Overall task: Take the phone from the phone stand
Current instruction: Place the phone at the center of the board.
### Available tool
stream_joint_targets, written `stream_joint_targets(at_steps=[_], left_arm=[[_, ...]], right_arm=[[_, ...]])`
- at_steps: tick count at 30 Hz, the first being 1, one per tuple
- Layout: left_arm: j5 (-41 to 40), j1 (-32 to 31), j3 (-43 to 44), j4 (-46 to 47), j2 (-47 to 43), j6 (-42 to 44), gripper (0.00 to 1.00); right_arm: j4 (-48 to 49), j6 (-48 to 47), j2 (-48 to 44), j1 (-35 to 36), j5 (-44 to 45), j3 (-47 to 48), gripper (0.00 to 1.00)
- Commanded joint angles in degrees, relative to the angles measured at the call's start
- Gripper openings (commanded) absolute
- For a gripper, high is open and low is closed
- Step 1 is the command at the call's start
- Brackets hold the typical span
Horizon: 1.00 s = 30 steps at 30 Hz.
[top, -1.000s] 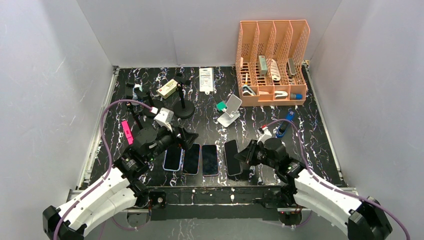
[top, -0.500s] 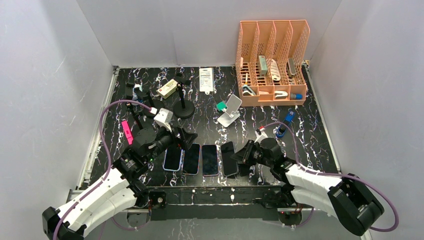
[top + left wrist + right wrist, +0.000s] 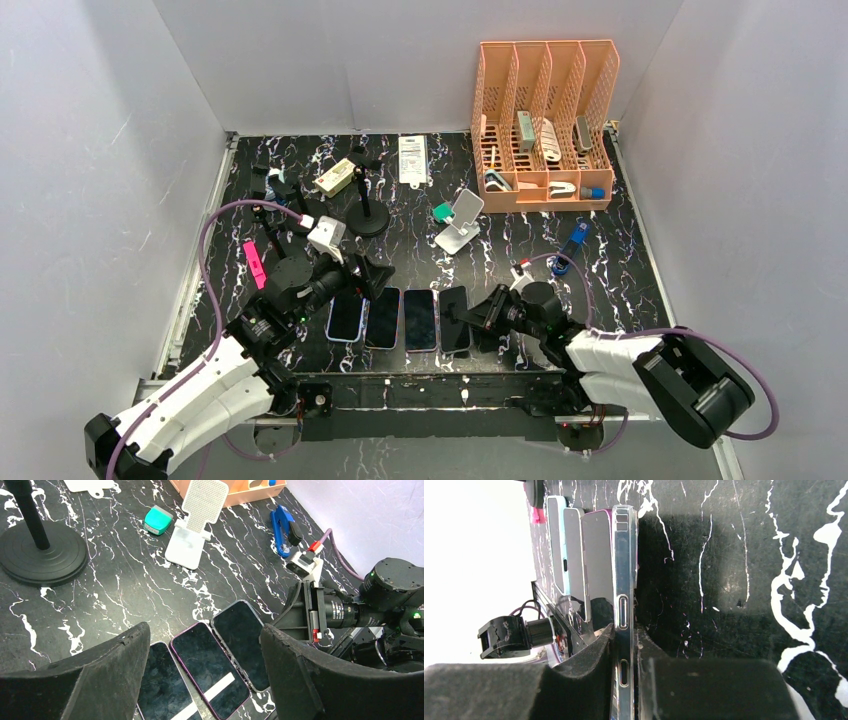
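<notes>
Swinging left over the last second, the right gripper [image 3: 478, 320] has drawn the clear-cased phone [image 3: 455, 318] in toward the row along the table's near edge, while the left arm has held its place. Its jaws are clamped tight on the phone's long edge, the handset low against the surface. Just beside it on the gripper's left lie three other phones [image 3: 383, 318], making four handsets side by side. Past them the left gripper [image 3: 204, 677] hangs with its fingers spread wide, gripping nothing. Ahead of the right gripper, well apart, stands one white phone stand [image 3: 460, 222] with a single teal block [image 3: 443, 212] just beside it; farther left are black round-based stands [image 3: 368, 218]. Ahead to the right sits one peach four-slot organiser [image 3: 545, 125]. All rests on a black, white-veined table [image 3: 620, 300] boxed by pale walls [image 3: 100, 150] on three sides.
</notes>
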Motion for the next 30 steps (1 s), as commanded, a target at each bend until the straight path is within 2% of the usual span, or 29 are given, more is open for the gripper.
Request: stream_joint_targets(at_steps=[1, 7, 10, 14, 17, 18, 19, 21, 26, 30], left_arm=[[-2.05, -0.13, 0.88, 0.07, 0.53, -0.73, 0.78], [-4.29, -0.13, 1.29, -1.22, 0.60, -1.23, 0.79], [-4.27, -0.14, 1.29, -1.22, 0.52, -1.29, 0.79], [-4.13, -0.07, 1.65, -1.48, 1.70, -1.53, 0.79], [-6.55, -0.14, 1.88, -2.07, 2.11, -3.06, 0.79], [-7.29, -0.14, 2.07, -2.16, 2.30, -3.27, 0.80], [-8.13, -0.08, 2.17, -2.20, 2.62, -3.36, 0.80], [-11.22, -0.13, 2.47, -4.64, 3.27, -4.65, 0.80], [-16.45, -0.12, 5.43, -8.42, 5.98, -8.87, 0.80], [-21.06, -0.11, 7.57, -11.27, 7.48, -11.82, 0.80]], right_arm=[[5.53, 0.43, 3.40, -0.07, -1.40, 1.10, 0.03], [4.71, 0.49, 1.74, -0.07, 0.33, -0.02, 0.28], [-0.18, -0.30, -2.42, -0.07, 2.44, -0.15, 0.40], [-5.06, -0.60, -7.58, -0.15, 5.18, -1.19, 0.51], [-10.46, -0.83, -11.34, -0.06, 7.60, -1.14, 0.64], [-12.96, -0.90, -12.88, -0.07, 8.70, -0.94, 0.69], [-16.53, -0.89, -14.78, -0.07, 10.54, -0.72, 0.82], [-22.87, -0.93, -18.82, -0.07, 14.32, 0.18, 0.96], [-38.40, -2.37, -29.20, -0.13, 23.18, 4.58, 0.99], [-45.58, -7.02, -33.47, -0.05, 26.91, 10.86, 0.99]])
